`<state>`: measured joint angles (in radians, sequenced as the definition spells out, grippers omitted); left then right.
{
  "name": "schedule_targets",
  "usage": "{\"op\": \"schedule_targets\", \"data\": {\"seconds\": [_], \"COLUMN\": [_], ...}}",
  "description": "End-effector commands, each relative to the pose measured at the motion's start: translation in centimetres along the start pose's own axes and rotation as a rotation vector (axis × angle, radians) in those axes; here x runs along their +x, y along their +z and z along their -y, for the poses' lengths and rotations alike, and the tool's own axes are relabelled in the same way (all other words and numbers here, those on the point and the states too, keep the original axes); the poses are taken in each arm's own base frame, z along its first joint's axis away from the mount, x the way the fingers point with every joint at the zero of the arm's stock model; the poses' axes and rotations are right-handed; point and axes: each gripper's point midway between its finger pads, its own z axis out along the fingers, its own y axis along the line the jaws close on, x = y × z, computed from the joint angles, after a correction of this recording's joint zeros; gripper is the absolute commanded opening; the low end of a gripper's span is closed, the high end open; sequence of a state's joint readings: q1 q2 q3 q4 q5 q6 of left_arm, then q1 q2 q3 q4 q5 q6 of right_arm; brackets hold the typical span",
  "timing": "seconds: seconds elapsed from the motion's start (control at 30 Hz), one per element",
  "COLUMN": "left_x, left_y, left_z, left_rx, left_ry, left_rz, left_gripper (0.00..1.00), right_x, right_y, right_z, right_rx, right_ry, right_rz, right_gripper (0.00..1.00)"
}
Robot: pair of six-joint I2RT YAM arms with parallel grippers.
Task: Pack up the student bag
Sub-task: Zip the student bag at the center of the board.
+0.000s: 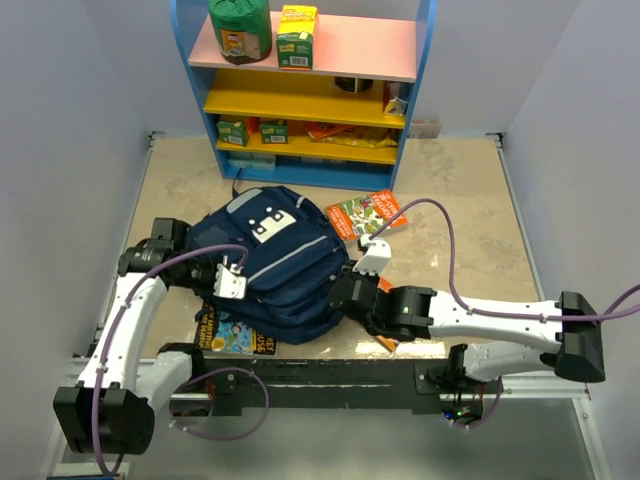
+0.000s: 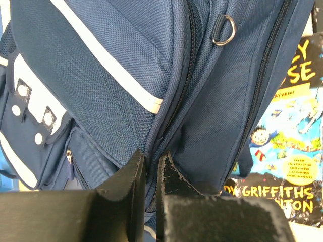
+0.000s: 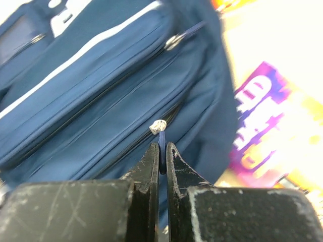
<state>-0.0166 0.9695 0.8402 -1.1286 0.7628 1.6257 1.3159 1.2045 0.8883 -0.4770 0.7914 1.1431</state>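
Left tool (image 2: 153, 159), right tool (image 3: 161, 151) tight on student bag (image 1: 290, 265), lengthwise far-left to near-right.

Bright even light, soft shadows, right wrist view blurred — its background blown out

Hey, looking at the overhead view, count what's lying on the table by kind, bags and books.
student bag: 1
books: 2, the Griffiths book and the orange-green book
total: 3
orange sliver at the bag's near right: unclear, not counted
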Motion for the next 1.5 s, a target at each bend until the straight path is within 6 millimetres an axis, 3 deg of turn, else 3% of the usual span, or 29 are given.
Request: {"op": "schedule_targets", "data": {"seconds": [0.0, 0.2, 0.27, 0.3, 0.33, 0.37, 0.4, 0.43, 0.6, 0.73, 0.83, 0.87, 0.9, 0.97, 1.0, 1.1, 1.27, 1.47], "left_x": [1.6, 2.5, 2.5, 2.2, 2.0, 1.7, 0.4, 0.0, -5.3, -9.7, -12.2, -12.5, -13.6, -13.8, -14.5, -14.0, -13.3, -12.4], "left_y": [-0.8, -0.5, -0.7, -1.0, -1.1, -1.2, -1.9, -1.7, -2.7, -2.0, 0.2, 2.1, 2.3, 4.8, 5.1, 7.4, 8.0, 9.6], "left_z": [-1.0, -0.1, -1.3, -2.0, -2.5, -2.9, -4.1, -3.2, -4.2, -5.4, -6.2, -4.6, -6.1, -5.4, -6.2, -6.4, -8.6, -7.6], "left_rx": [-0.009, 0.066, 0.009, -0.020, -0.035, -0.044, -0.065, -0.007, 0.015, 0.019, 0.048, 0.097, 0.022, -0.019, -0.065, -0.077, -0.201, -0.192], "left_ry": [0.114, 0.084, 0.094, 0.059, 0.031, -0.007, -0.020, -0.068, -0.150, -0.229, -0.330, -0.424, -0.347, -0.385, -0.353, -0.395, -0.401, -0.368], "left_rz": [-0.086, -0.106, -0.118, -0.113, -0.105, -0.093, -0.060, -0.035, 0.187, 0.391, 0.439, 0.401, 0.423, 0.362, 0.371, 0.304, 0.267, 0.220], "left_gripper": [0.00, 0.00, 0.02, 0.14, 0.37, 0.71, 0.96, 1.00, 1.00, 1.00, 1.00, 1.00, 1.00, 1.00, 1.00, 1.00, 1.00, 1.00], "right_x": [-3.8, -4.2, -4.2, -4.0, -3.6, -3.5, -3.2, -3.0, -2.8, -2.9, -3.0, -3.1, -3.1, -3.3, -3.3, -3.3, -3.4, -3.3], "right_y": [1.8, 5.4, 6.0, 6.1, 6.1, 6.2, 6.2, 6.2, 6.2, 6.1, 5.9, 5.8, 5.7, 5.6, 5.6, 5.5, 5.2, 5.0], "right_z": [3.2, 3.8, 2.6, 2.2, 1.7, 1.1, 1.0, 0.6, 0.1, -0.1, -0.3, -0.4, -0.5, -0.6, -0.6, -0.6, -0.6, -0.7], "right_rx": [0.121, 0.186, 0.144, 0.127, 0.098, 0.068, 0.056, 0.034, 0.005, -0.011, -0.024, -0.030, -0.033, -0.039, -0.040, -0.045, -0.051, -0.066], "right_ry": [-0.116, -0.182, -0.177, -0.174, -0.170, -0.161, -0.157, -0.149, -0.138, -0.131, -0.119, -0.115, -0.114, -0.110, -0.110, -0.101, -0.101, -0.094], "right_rz": [0.135, 0.153, 0.156, 0.147, 0.126, 0.125, 0.118, 0.110, 0.104, 0.107, 0.105, 0.105, 0.105, 0.109, 0.107, 0.107, 0.103, 0.096], "right_gripper": [0.00, 0.00, 0.00, 0.00, 0.00, 0.00, 0.00, 0.00, 0.00, 0.00, 0.00, 0.00, 0.00, 0.00, 0.00, 0.00, 0.00, 0.00]}}
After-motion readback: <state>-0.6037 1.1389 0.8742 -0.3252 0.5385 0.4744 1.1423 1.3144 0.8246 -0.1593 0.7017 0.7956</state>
